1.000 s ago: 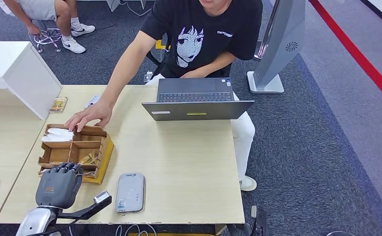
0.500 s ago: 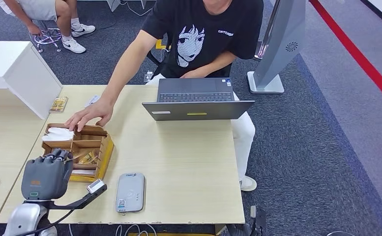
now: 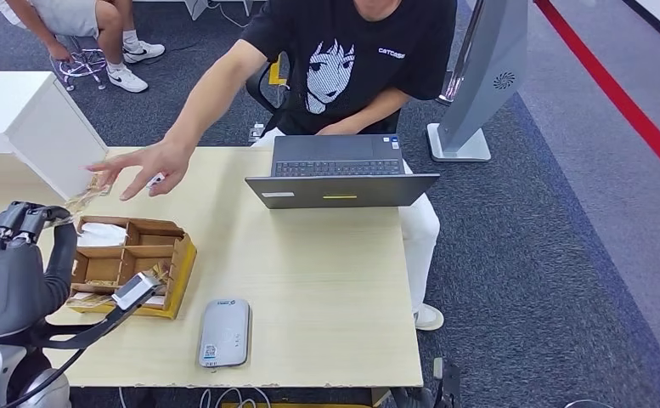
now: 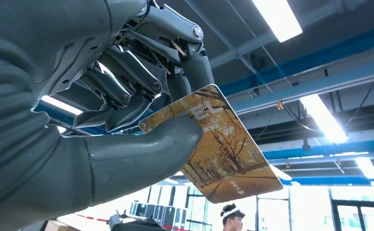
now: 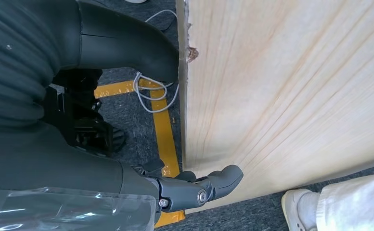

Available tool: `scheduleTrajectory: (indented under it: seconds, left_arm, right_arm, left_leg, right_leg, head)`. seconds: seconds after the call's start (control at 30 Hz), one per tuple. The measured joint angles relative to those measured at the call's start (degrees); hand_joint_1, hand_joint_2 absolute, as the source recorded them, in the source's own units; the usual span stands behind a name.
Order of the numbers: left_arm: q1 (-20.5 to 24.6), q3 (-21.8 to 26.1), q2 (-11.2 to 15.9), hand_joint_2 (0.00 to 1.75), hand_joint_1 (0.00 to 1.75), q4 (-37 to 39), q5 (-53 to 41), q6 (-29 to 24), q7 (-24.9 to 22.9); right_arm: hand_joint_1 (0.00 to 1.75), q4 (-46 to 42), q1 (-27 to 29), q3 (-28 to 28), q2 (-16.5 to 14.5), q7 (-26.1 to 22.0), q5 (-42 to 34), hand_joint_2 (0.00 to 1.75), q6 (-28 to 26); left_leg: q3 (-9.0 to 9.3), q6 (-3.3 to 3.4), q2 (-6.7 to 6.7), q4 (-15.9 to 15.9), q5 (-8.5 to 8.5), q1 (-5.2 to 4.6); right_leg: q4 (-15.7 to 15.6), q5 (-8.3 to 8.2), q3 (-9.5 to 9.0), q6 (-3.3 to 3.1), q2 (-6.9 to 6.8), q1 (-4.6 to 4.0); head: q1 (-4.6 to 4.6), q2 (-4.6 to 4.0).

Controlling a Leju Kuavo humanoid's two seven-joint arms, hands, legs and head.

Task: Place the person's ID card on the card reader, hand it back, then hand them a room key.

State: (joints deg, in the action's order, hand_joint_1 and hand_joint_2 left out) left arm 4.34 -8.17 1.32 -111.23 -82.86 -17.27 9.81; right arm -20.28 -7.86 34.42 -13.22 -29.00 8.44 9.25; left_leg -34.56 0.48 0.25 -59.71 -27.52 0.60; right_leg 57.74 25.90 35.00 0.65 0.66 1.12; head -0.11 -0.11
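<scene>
Left hand [image 3: 8,272], raised at the near left, pinches the room key [image 4: 223,149] between thumb and fingers below the person's outstretched hand [image 3: 143,166]; right hand [image 5: 127,144] holds nothing beside the table [image 5: 281,86] edge.

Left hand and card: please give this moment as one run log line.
left hand: holds card | person's hand: reaching | reader: bare

I seem to stand in an office or lab: carpet floor [image 3: 521,255], wooden desk [image 3: 326,289], a laptop [image 3: 341,174], strip ceiling lights [image 4: 278,19].
</scene>
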Motion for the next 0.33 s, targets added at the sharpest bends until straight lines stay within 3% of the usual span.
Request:
scheduleTrajectory:
  seconds: [0.33]
  left_arm:
    - [2.28,-0.03,0.11,1.75,1.75,0.67,3.43,3.45,-0.5]
  right_arm:
    - [0.0,-0.05,-0.08,0.0,-0.12,0.24,1.06,1.75,0.59]
  left_leg:
    - [-0.02,0.03,-0.05,0.0,0.03,-0.01]
  right_leg:
    - [0.0,0.0,-0.02,0.0,-0.05,0.0]
  head:
    - [0.01,0.0]
